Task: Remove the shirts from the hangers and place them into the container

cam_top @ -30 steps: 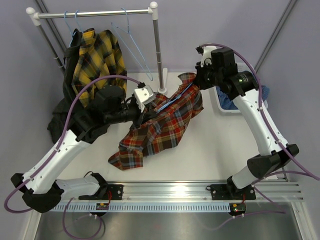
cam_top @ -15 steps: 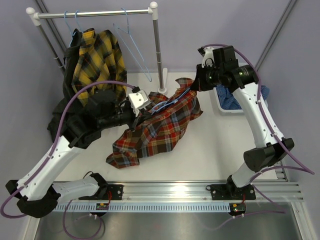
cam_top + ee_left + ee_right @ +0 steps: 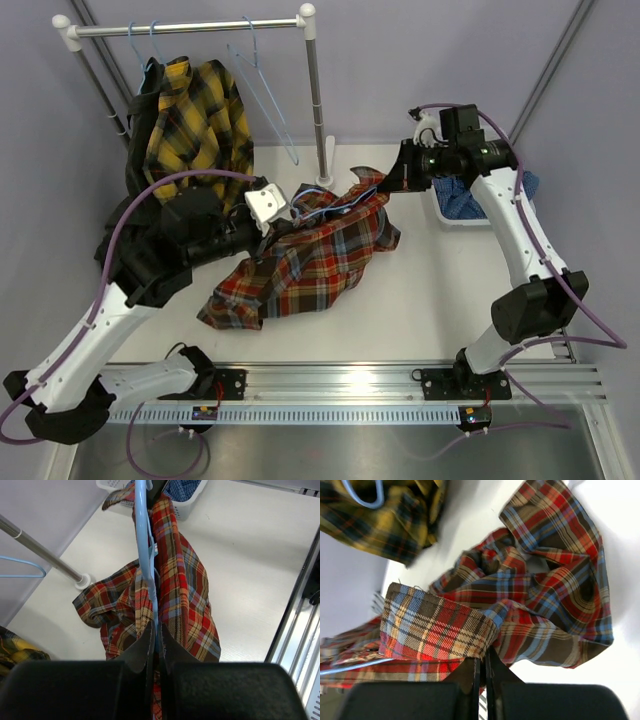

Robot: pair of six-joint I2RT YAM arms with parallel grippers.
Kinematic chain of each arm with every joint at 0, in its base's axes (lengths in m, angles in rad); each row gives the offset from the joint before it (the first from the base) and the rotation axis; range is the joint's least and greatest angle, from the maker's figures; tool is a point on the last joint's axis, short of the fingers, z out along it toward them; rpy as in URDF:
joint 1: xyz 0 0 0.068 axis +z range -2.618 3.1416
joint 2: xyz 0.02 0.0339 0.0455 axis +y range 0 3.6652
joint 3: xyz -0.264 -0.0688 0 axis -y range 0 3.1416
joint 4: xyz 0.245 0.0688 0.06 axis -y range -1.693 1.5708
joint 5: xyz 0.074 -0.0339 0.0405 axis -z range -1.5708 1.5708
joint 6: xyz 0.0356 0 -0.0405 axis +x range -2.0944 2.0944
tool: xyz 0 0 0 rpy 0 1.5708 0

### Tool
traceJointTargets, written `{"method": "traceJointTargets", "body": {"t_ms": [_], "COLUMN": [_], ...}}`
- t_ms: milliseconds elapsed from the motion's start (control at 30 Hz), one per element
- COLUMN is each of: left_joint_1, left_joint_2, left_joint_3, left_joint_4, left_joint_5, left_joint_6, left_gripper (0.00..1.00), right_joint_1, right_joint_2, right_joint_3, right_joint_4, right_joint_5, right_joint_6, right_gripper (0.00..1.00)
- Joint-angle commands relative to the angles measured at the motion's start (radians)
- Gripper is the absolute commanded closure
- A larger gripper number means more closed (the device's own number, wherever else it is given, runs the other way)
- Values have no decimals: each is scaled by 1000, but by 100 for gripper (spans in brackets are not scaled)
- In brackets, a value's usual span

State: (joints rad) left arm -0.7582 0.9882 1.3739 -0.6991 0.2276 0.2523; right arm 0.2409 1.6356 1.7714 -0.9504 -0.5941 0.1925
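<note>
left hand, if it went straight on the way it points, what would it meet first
The left hand is shut on the hanger, and the red shirt draped along it lies straight ahead, so cloth first. Beyond it probably the right hand, then the basket; depth is unclear.

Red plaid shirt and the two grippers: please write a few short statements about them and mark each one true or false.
1. The left gripper is shut on the light-blue hanger. True.
2. The right gripper is open and holds nothing. False: it is shut on the red plaid shirt.
3. The red plaid shirt lies in the basket. False: it is outside it, stretched between the two grippers.
4. The yellow plaid shirt hangs at the rail. True.
</note>
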Motion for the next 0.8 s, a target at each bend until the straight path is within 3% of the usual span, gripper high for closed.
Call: {"method": "traceJointTargets", "body": {"t_ms": [0, 100, 200, 433, 600, 767], "left_joint_1": [7, 8, 8, 8, 8, 7], "left_joint_2": [-123, -134, -138, -119, -8, 107], "left_joint_3": [-2, -16, -18, 0, 27, 36], "left_joint_4": [6, 9, 32, 153, 307, 328], "left_joint_5": [-40, -39, 7, 12, 22, 52], "left_joint_6": [7, 5, 7, -37, -143, -241], "left_gripper": [100, 100, 100, 100, 100, 98], "right_joint_1": [-143, -210, -213, -204, -152, -138], "right_joint_2": [-65, -68, -24, -51, -115, -129], "right_joint_3": [-13, -9, 43, -12, -113, -188], "right_joint_4": [107, 144, 85, 94, 159, 231], "right_joint_5": [-51, -185, -225, -199, -151, -109], "right_joint_6": [-120, -39, -38, -39, -27, 30], "right_gripper": [100, 100, 100, 100, 100, 100]}}
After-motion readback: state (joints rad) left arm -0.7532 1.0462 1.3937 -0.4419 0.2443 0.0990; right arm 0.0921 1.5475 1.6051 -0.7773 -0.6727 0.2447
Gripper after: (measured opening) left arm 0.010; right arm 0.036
